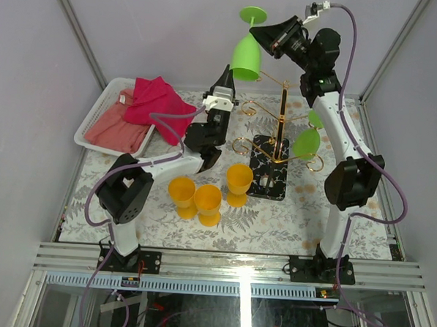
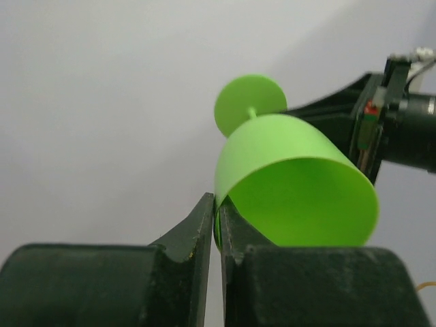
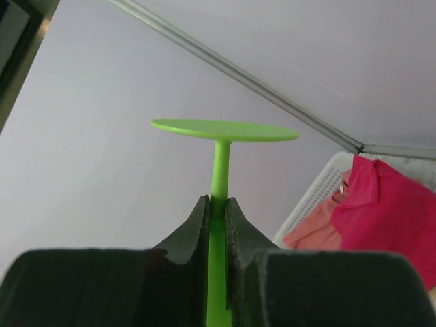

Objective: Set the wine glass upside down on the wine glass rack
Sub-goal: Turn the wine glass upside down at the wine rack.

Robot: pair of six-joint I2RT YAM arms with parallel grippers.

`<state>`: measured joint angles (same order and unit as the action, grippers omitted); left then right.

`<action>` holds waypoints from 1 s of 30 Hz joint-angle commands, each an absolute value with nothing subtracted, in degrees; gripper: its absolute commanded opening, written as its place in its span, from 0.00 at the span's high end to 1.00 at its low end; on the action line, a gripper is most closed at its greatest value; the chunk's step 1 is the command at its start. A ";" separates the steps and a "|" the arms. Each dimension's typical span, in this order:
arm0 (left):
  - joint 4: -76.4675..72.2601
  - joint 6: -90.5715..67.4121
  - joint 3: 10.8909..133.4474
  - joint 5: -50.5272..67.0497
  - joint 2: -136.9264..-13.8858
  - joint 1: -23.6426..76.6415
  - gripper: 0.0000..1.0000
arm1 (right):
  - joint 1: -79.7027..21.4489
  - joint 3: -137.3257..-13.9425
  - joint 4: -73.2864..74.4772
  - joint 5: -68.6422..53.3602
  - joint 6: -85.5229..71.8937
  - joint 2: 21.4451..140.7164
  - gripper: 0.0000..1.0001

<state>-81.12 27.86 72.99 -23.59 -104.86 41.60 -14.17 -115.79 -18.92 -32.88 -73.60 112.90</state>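
A green wine glass [image 1: 247, 56] hangs upside down in the air above the table's back, its round foot [image 1: 254, 16] on top. My left gripper [image 1: 230, 71] is shut on the rim of the bowl; in the left wrist view the wall of the wine glass [image 2: 293, 184] sits pinched between the jaws of the left gripper [image 2: 217, 216]. My right gripper [image 1: 255, 30] is shut on the stem just under the foot, and the right wrist view shows the stem [image 3: 220, 170] clamped in the right gripper [image 3: 217, 204]. The gold wine glass rack [image 1: 283, 112] stands below and to the right.
A second green glass [image 1: 306, 142] hangs upside down on a rack arm. Three yellow goblets [image 1: 208, 202] stand to the left of the rack's black base [image 1: 260, 147]. A white basket [image 1: 96, 113] with pink and red cloths [image 1: 154, 100] sits at the back left.
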 commanded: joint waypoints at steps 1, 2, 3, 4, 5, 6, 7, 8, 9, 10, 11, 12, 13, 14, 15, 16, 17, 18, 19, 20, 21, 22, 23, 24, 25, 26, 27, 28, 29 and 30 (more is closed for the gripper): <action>-85.08 29.03 70.15 -23.67 -102.09 42.45 0.91 | -15.40 -124.58 -16.31 -34.72 -65.13 115.13 1.00; -85.39 29.06 69.44 -23.77 -101.63 42.47 0.88 | -15.41 -126.40 -15.66 -34.43 -64.49 116.04 1.00; -85.49 29.13 68.79 -23.82 -101.26 42.43 0.85 | -15.45 -128.93 -14.66 -34.29 -64.04 116.97 1.00; -85.56 29.23 68.14 -23.90 -100.91 42.48 0.82 | -15.39 -130.42 -14.30 -34.24 -63.73 117.97 1.00; -85.60 29.30 67.75 -23.95 -100.52 42.44 0.79 | -15.35 -131.59 -14.03 -34.02 -63.56 118.83 1.00; -85.60 29.28 67.31 -24.00 -100.20 42.49 0.77 | -15.36 -132.40 -14.09 -33.68 -63.54 119.56 1.00; -85.68 29.27 66.98 -23.99 -99.88 42.53 0.75 | -15.31 -133.00 -14.11 -33.36 -63.24 120.03 1.00; -85.69 29.30 66.71 -23.99 -99.69 42.54 0.74 | -15.30 -133.52 -13.93 -33.09 -62.89 120.32 1.00; -85.77 29.40 66.39 -23.99 -99.55 42.56 0.72 | -15.22 -133.85 -13.76 -33.04 -62.56 120.53 1.00; -85.82 29.44 66.22 -24.01 -99.42 42.56 0.71 | -15.25 -134.09 -13.44 -33.00 -62.20 120.70 1.00; -85.92 29.40 66.08 -24.03 -99.33 42.52 0.70 | -15.17 -134.11 -13.11 -33.01 -61.96 120.68 1.00; -85.88 29.40 65.99 -24.08 -99.25 42.59 0.69 | -15.15 -133.92 -13.08 -33.04 -61.74 120.49 1.00; -85.80 29.28 65.86 -24.02 -99.22 42.55 0.67 | -15.12 -133.54 -12.97 -33.00 -61.52 120.23 1.00; -85.84 29.31 65.77 -24.02 -99.22 42.54 0.66 | -15.12 -133.06 -12.99 -32.94 -61.32 119.93 1.00; -85.87 29.28 65.77 -24.00 -99.22 42.58 0.64 | -15.14 -132.67 -13.01 -32.88 -60.77 119.56 1.00; -85.88 29.28 65.77 -24.04 -99.17 42.62 0.62 | -15.04 -132.37 -12.58 -32.62 -59.60 119.01 1.00; -85.84 29.29 65.64 -23.90 -99.09 42.64 0.60 | -15.04 -132.24 -11.67 -32.16 -58.23 118.63 1.00; -85.81 29.25 65.23 -23.83 -98.87 42.71 0.59 | -15.00 -132.13 -10.79 -31.65 -56.78 118.03 1.00; -85.75 29.11 64.69 -23.57 -98.39 42.79 0.57 | -14.83 -131.96 -9.98 -31.11 -55.47 117.52 1.00; -85.31 29.01 63.98 -23.04 -97.73 42.93 0.55 | -14.63 -131.68 -9.45 -30.63 -54.47 117.02 1.00; -84.69 29.00 63.13 -22.56 -96.96 43.04 0.53 | -14.29 -131.17 -9.44 -30.39 -54.03 116.51 1.00; -83.81 28.75 62.08 -22.09 -95.98 43.17 0.52 | -13.88 -130.61 -9.80 -30.33 -53.91 116.20 1.00; -82.77 28.47 60.98 -21.68 -94.94 43.27 0.50 | -13.47 -130.09 -10.07 -30.37 -53.90 115.88 1.00; -81.45 28.09 59.71 -21.51 -93.69 43.32 0.49 | -12.99 -129.60 -10.37 -30.47 -53.84 115.66 1.00; -80.21 27.26 58.54 -21.44 -92.51 43.47 0.48 | -12.48 -129.11 -10.82 -30.60 -53.83 115.33 1.00; -78.97 26.37 57.33 -21.55 -91.36 43.42 0.47 | -12.02 -128.52 -11.23 -30.67 -53.75 115.08 1.00; -77.87 25.49 56.20 -21.76 -90.20 43.52 0.47 | -11.59 -127.93 -12.19 -30.72 -53.63 114.78 1.00; -76.54 24.73 55.27 -22.20 -89.09 43.50 0.46 | -11.06 -126.91 -13.30 -30.91 -53.55 114.27 1.00; -75.96 24.11 54.38 -22.54 -88.04 43.57 0.46 | -10.65 -126.03 -14.47 -31.06 -53.29 113.97 1.00; -75.23 23.79 53.78 -22.83 -87.15 43.65 0.46 | -10.18 -125.21 -15.62 -31.11 -52.69 113.45 1.00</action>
<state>-77.06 26.65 56.14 -22.04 -91.29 43.13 -12.23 -126.78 -8.73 -31.03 -55.13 118.83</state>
